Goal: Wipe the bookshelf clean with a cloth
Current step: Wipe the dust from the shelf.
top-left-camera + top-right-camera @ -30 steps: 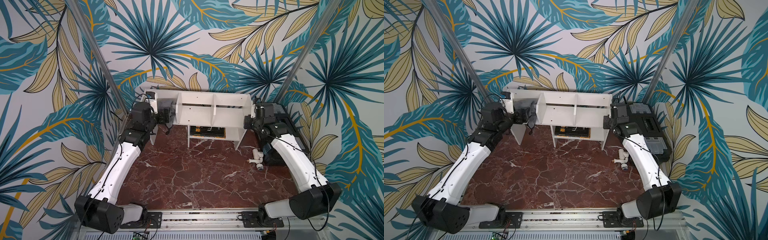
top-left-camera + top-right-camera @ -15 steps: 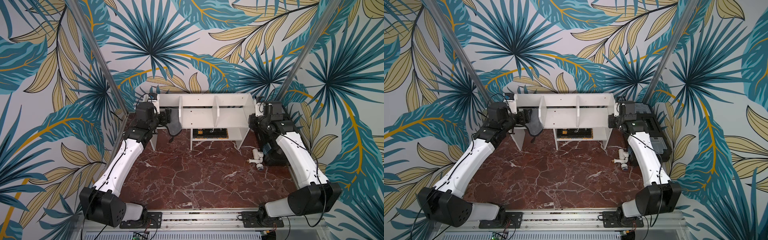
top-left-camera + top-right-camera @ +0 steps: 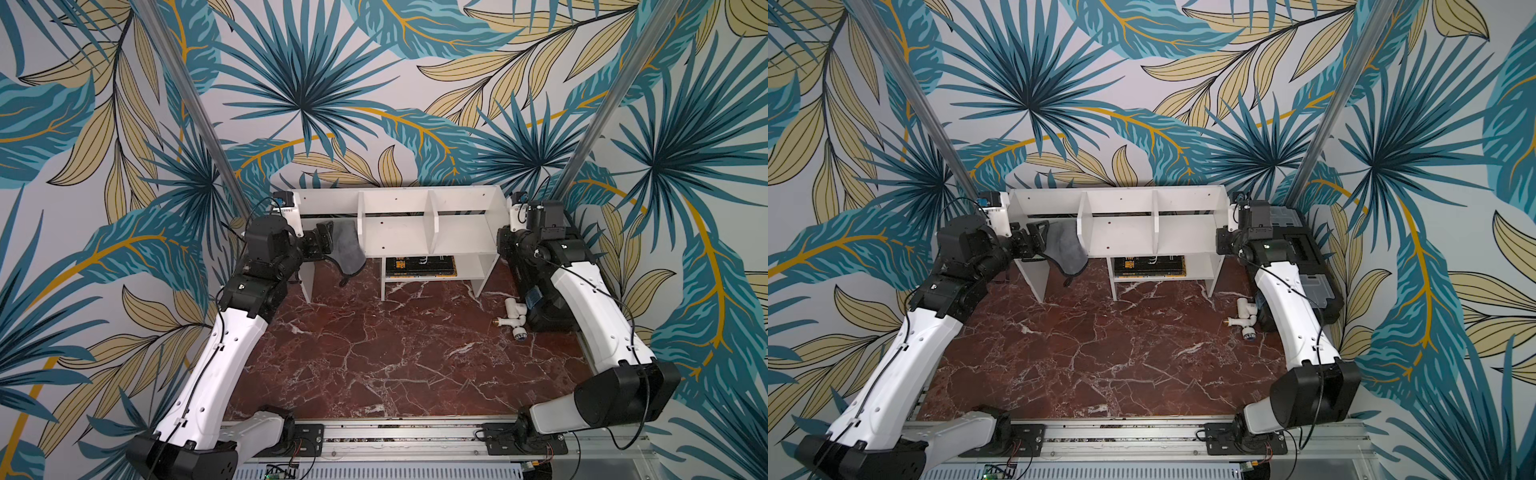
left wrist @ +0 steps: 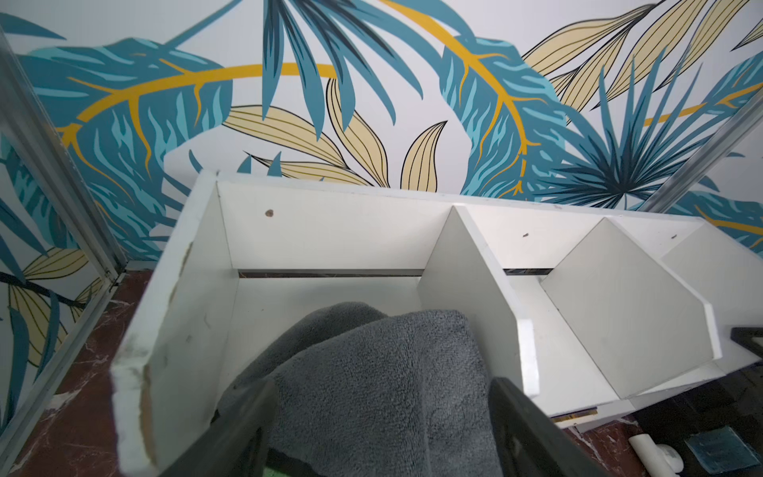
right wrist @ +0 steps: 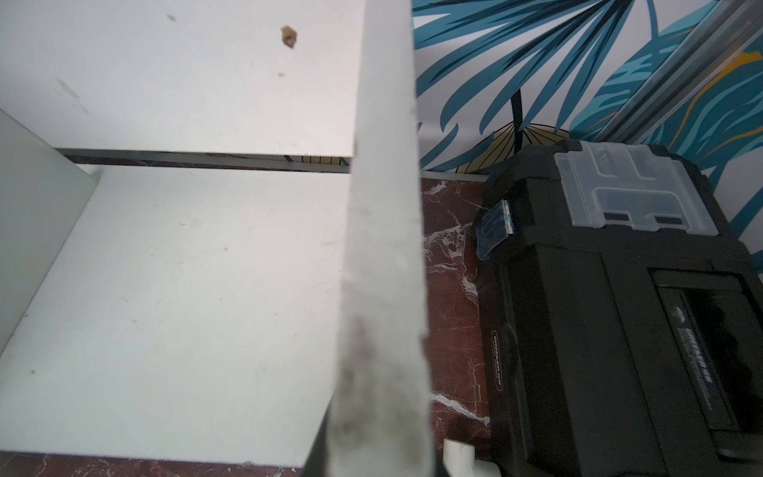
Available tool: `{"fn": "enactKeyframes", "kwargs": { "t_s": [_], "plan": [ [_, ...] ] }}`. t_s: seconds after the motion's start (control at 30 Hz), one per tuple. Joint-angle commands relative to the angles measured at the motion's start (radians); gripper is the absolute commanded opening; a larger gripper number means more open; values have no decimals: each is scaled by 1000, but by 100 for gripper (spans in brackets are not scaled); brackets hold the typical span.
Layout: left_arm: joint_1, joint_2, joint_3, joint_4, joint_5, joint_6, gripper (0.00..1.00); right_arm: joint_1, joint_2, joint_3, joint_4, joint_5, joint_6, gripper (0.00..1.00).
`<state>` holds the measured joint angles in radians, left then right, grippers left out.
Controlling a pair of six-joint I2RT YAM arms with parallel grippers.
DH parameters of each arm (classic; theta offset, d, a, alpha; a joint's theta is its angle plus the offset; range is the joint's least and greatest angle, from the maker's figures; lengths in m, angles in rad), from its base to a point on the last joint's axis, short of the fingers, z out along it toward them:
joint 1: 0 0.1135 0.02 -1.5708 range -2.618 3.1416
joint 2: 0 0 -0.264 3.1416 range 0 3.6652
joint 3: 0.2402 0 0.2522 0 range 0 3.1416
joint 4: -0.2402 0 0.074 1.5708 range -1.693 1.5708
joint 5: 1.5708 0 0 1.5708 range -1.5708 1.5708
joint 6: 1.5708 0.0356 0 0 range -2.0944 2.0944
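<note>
The white bookshelf (image 3: 395, 199) stands at the back of the table in both top views (image 3: 1121, 203). The dark-grey cloth (image 3: 347, 245) lies bunched in its left compartment and hangs over the front edge (image 3: 1067, 249). My left gripper (image 3: 328, 237) reaches in at that end. In the left wrist view its jaws stand wide with the cloth (image 4: 371, 371) filling the gap between them and touching both fingers (image 4: 264, 396). My right gripper (image 3: 505, 249) is at the shelf's right end. In the right wrist view it (image 5: 377, 462) is shut on the edge of the right side panel (image 5: 384, 206).
A black toolbox (image 3: 1304, 257) sits right of the shelf under my right arm (image 5: 619, 309). A white pipe fitting (image 3: 513, 318) lies beside it on the red marble tabletop (image 3: 374, 353). A flat black item with yellow print (image 3: 419, 266) rests on the lower shelf board.
My left arm has drawn back a little to the left, so the left compartment and the hanging cloth now show more fully. The right wrist rose slightly beside the shelf's right end.
</note>
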<state>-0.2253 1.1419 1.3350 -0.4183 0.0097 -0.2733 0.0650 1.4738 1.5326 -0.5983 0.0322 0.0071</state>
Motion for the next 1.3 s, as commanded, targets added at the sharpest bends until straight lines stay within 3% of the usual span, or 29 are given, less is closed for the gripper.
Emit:
{"fn": "enactKeyframes", "kwargs": {
  "t_s": [0.0, 0.07, 0.23, 0.33, 0.5, 0.63, 0.87, 0.9, 1.0, 1.13, 1.27],
  "plan": [
    [-53, 15, 16, -89, -27, 49, 85, 15, -9, 17, 40, -144, 70, 0],
    [-89, 41, 2, -106, -84, 78, 85, 15, -15, 12, 44, -147, 76, 0],
    [-90, 126, -8, -113, -109, 69, 84, 15, -26, -1, 56, -158, 75, 0],
    [-91, 180, 3, -107, -191, 68, 82, 15, -13, 9, 51, -162, 72, 0],
    [-89, 268, 36, -58, -233, 73, 72, 15, 8, 23, 52, -181, 83, 0],
    [-67, 358, 100, -27, -203, 70, 52, 15, -7, 8, 69, -201, 97, 0],
    [-39, 509, 295, -26, -177, 41, 3, 15, -20, -18, 84, -230, 110, 0],
    [-38, 515, 315, -26, -191, 45, 0, 16, -22, -21, 86, -233, 112, 0],
    [-36, 503, 323, -31, -268, 64, 0, 15, -26, -23, 81, -235, 110, 0],
    [-22, 428, 224, -45, -399, 65, 0, 16, -34, -27, 87, -236, 114, 0],
    [-6, 311, 54, -13, -387, 43, 0, 15, -30, -23, 87, -239, 124, 0]
  ]
}}
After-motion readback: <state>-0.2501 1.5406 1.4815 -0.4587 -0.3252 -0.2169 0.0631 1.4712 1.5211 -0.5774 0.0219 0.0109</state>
